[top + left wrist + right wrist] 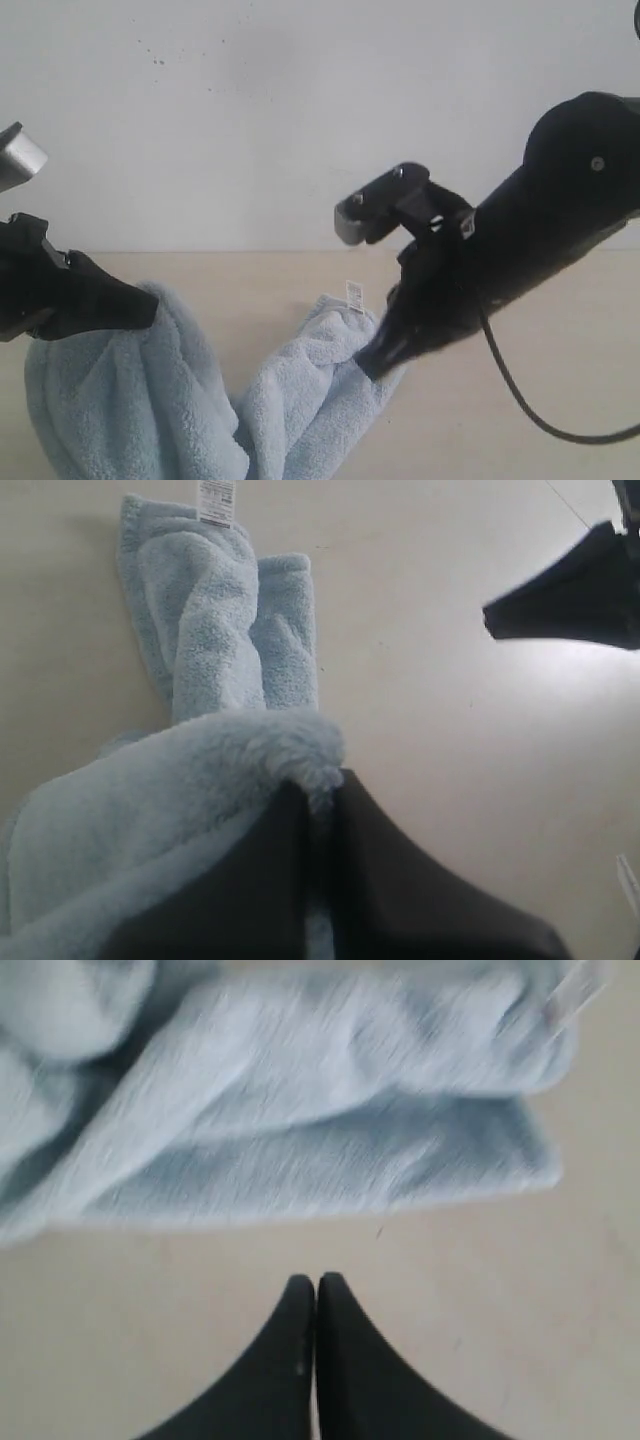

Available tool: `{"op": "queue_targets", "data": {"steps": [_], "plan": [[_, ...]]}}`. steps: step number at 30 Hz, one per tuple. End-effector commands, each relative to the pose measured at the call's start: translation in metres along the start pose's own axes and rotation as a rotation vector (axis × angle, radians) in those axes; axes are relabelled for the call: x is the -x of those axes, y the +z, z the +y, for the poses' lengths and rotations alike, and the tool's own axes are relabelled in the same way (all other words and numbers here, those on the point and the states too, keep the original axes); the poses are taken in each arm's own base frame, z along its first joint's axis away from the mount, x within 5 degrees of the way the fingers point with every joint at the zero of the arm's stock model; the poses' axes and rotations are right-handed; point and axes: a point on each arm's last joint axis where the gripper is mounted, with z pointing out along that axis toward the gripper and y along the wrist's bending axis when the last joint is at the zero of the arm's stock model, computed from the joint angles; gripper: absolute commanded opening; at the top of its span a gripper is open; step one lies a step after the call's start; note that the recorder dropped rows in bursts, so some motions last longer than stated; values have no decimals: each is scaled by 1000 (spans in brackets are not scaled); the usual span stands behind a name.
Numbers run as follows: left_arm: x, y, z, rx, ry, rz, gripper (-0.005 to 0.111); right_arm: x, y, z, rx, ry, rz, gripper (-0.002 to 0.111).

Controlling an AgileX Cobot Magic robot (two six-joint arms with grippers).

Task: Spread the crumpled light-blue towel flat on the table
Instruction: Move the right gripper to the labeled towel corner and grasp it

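Left wrist view shows the left gripper (318,785) pinching an edge of the towel (215,630) – right gripper (316,1285) closed, empty, well above the table (480,1290).

Low exterior camera faces the wall (300,100); 3 views share the towel (140,400).

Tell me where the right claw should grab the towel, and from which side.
Grip the towel at its free corner by the white tag, coming from the right: that hem lies loose, while the left claw pinches the other end.
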Motion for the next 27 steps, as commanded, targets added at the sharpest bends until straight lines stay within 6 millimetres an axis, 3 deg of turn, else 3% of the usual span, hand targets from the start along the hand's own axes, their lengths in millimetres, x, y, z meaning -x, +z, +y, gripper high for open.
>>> {"op": "queue_targets", "data": {"steps": [1,4,6,11,14,17,21,27], "plan": [[3,-1,2,37,3,-38,4,23,-1,-13,-91,213,-257,-1],[7,-1,5,74,-19,-85,4,31,13,-37,-96,358,-221,-1],[8,-1,8,104,-10,-97,4,36,37,-65,-64,376,-90,-1],[7,-1,9,115,8,-86,4,44,91,-134,335,537,219,0],[7,-1,9,115,8,-86,4,44,119,-174,310,649,177,8],[8,-1,9,112,3,-90,4,39,136,-187,306,626,165,26],[8,-1,8,105,-9,-93,4,34,150,-184,315,521,179,58],[8,-1,8,105,-9,-93,4,39,175,-184,246,478,74,58]]}}
